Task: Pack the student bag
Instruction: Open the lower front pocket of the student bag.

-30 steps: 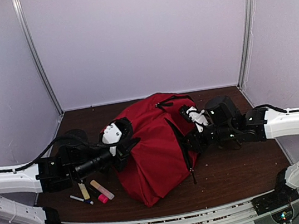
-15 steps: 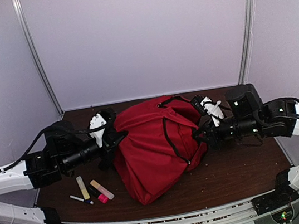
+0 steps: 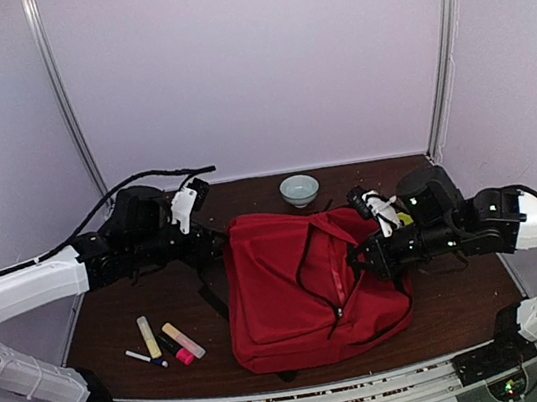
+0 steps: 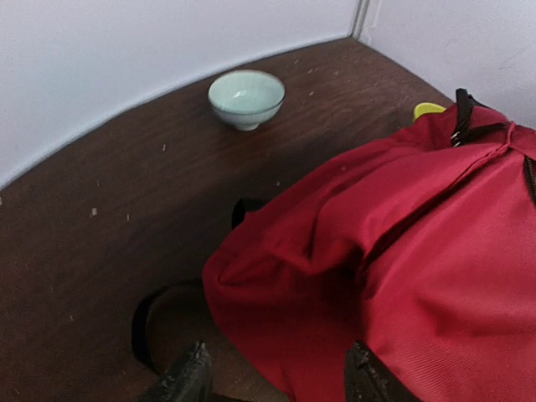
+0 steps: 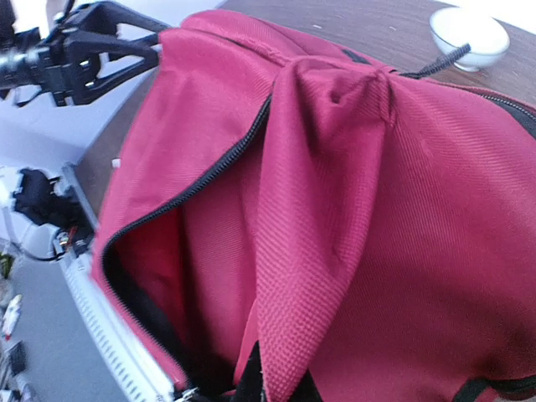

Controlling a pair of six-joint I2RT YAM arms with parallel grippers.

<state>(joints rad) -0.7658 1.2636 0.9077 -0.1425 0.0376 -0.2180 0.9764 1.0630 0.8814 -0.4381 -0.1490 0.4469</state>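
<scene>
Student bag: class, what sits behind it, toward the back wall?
A small pale bowl stands behind the student bag, apart from it. Whatever lies under the bag is covered.

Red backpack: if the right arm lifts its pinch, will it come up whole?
Probably sags: the student bag is soft fabric, folded where the right gripper pinches it. Its top is held up, so likely light. Zipper open, so the top layer may lift first.

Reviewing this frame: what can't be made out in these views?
Student bag contents: right wrist view, the opening is too dark.
Yellow object: left wrist view, mostly hidden behind the bag.
Right gripper: right wrist view, jaws cut off by the bottom edge, pinched fabric covers them.
Stationery: top view, too small to read any lettering.
</scene>
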